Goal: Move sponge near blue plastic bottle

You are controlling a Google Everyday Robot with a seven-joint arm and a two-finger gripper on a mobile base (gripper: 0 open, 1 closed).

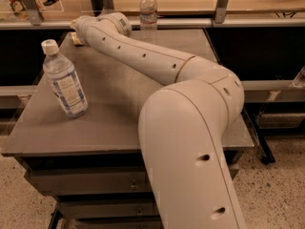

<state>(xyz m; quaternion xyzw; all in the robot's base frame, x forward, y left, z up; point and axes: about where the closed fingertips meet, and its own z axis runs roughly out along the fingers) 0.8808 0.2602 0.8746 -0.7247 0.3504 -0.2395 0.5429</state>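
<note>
The sponge (76,39) lies right at the gripper (74,29), grasp impossible to tell, the arm (143,57) stretched to the counter's (114,118) far-left corner.

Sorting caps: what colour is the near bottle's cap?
White cap, camera view; gripper far left, by the sponge.
</note>
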